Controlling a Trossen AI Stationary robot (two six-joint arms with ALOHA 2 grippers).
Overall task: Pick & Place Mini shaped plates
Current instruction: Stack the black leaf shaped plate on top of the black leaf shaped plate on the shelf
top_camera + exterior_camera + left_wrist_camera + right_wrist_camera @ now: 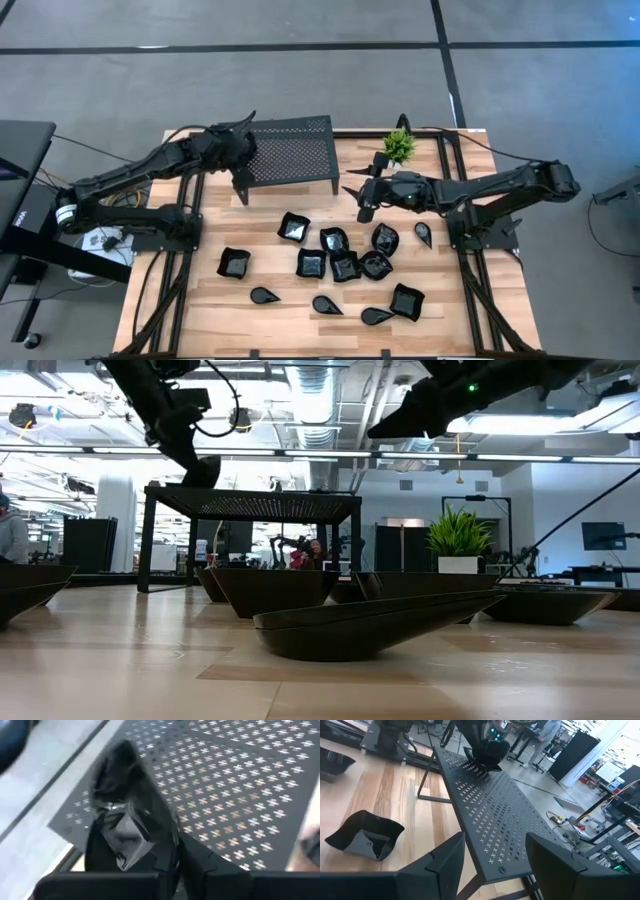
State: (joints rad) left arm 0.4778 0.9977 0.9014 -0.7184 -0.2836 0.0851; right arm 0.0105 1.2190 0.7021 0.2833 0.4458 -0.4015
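Plate (131,827) sits clamped between left gripper (240,146) jaws above stand (295,155).

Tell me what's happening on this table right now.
Two robot arms are moving small black dishes that lie scattered on a wooden table. The left gripper holds one dish over the left end of a black perforated stand, apparently about to set it there. The right gripper hangs open and empty between the stand and the dishes. A small potted plant stands at the back.
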